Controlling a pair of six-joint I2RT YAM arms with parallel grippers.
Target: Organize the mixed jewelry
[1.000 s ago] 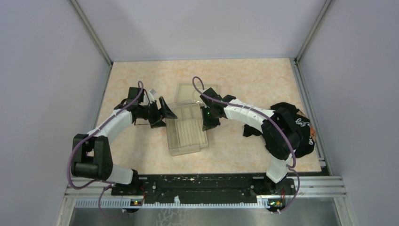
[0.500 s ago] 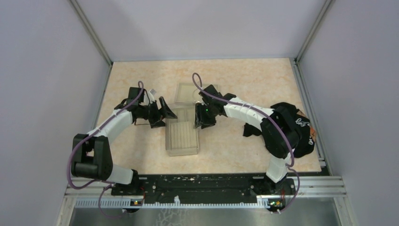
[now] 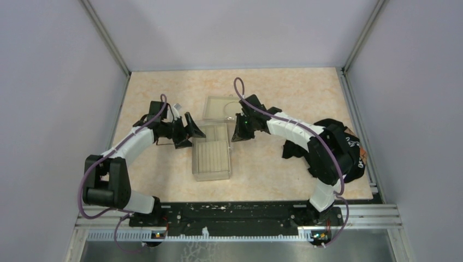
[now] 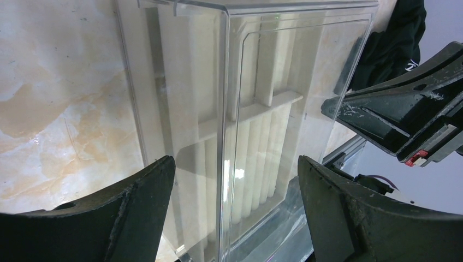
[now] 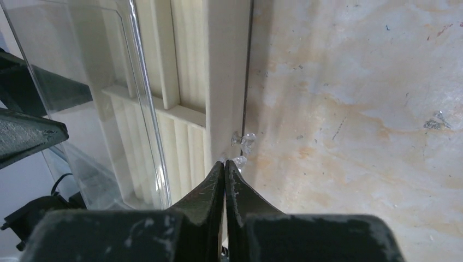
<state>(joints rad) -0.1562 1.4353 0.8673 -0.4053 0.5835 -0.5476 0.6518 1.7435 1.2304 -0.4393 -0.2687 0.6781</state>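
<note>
**Left wrist view**
- Box [image 4: 240, 82]: cut off by the top and bottom edges.
- Left gripper [image 4: 235, 166]: both fingers run off the lower edge.
- Right gripper [image 4: 336, 109]: cut off by the right edge.
- Cloth [image 4: 401, 38], upper right: cropped by the frame and partly behind the box.

**Right wrist view**
- Second stud [image 5: 239, 161], centre: partly hidden by the right gripper's tips. Whether it is pinched or only beside them cannot be told.
- Stud [image 5: 244, 141], just above: blurred, detail unclear.
- Bit [image 5: 437, 122], far right: too small to identify.
- Box: cut off at the top and left.
- Left gripper: only a part shows at the left edge.

**Top view**
- Cloth [image 3: 352, 144], right: partly covered by the right arm [image 3: 289, 131].
- Jewelry: too small to make out.
</note>
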